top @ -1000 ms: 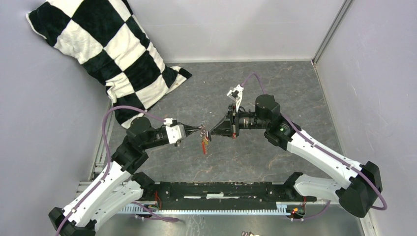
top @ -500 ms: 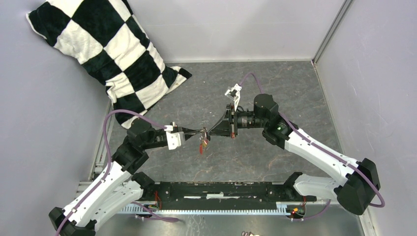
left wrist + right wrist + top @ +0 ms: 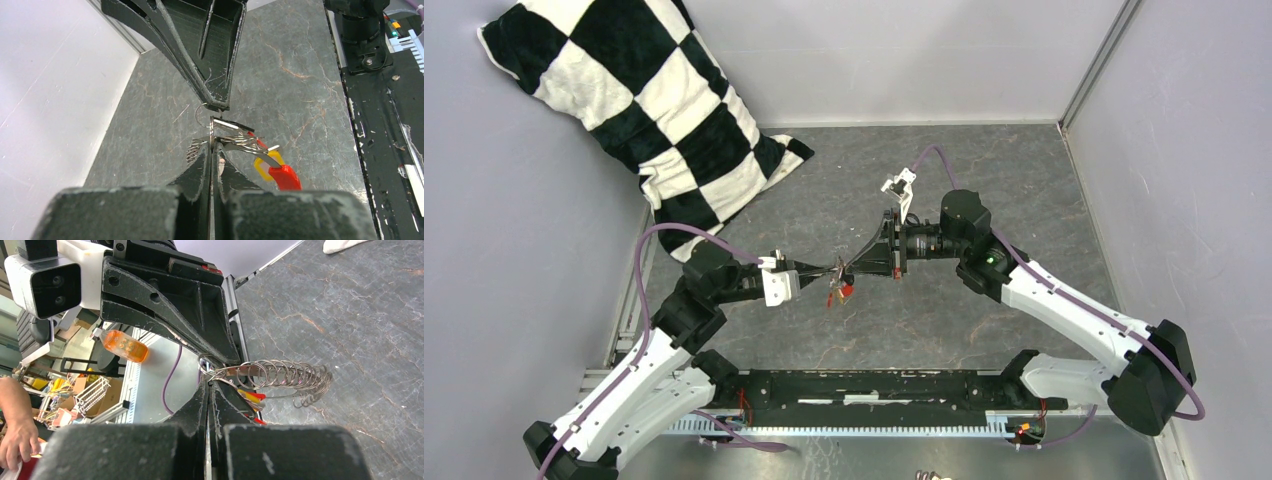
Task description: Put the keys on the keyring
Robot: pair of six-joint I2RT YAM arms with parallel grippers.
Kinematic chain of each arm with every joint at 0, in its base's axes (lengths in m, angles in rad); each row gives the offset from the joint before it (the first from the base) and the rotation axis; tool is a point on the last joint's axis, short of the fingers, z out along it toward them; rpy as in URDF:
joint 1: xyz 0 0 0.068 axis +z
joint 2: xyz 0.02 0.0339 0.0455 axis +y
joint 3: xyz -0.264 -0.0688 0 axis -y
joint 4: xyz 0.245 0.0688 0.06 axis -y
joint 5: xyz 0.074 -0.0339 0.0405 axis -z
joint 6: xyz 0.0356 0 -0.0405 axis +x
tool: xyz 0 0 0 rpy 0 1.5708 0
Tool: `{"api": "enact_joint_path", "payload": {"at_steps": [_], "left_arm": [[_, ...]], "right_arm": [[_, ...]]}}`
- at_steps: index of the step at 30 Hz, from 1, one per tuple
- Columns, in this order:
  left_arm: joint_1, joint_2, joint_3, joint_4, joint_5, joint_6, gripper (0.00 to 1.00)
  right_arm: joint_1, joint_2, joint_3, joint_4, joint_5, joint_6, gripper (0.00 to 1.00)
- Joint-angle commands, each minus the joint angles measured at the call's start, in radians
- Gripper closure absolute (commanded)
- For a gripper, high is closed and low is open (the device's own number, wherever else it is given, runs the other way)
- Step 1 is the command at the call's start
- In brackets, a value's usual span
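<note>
Pinching the keyring [image 3: 212,130] mid-air above the table [image 3: 1024,180] centre, left gripper [image 3: 212,150] and right gripper [image 3: 209,385] meet tip to tip, both clamped shut, keys [image 3: 282,175] dangling clear of the table.

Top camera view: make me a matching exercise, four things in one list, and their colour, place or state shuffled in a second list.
1 pillow
2 keys
3 table
4 left gripper

A grey with pale veins
B shut on the keyring, facing the right gripper
C black and white checks, far left corner
D dangling where the two arms meet

Pairs: 1-C, 2-D, 3-A, 4-B
</note>
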Motion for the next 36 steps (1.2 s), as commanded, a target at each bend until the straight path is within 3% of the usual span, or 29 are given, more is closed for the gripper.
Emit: {"api": "enact_joint_path", "payload": {"at_steps": [1,18,28,36], "left_arm": [[-0.003,-0.011,0.035,-0.002,0.025,0.038,0.98],[-0.002,-0.013,0.042,-0.015,0.025,0.039,0.98],[-0.003,-0.003,0.052,-0.014,0.013,0.016,0.98],[-0.002,-0.003,0.053,-0.013,0.016,0.015,0.98]], "right_arm": [[-0.003,0.004,0.007,0.053,-0.019,0.013,1.00],[-0.001,0.003,-0.022,0.082,-0.042,0.035,1.00],[-0.001,-0.031,-0.036,-0.008,-0.002,-0.026,1.00],[-0.001,-0.017,-0.048,0.067,-0.041,0.027,1.00]]}}
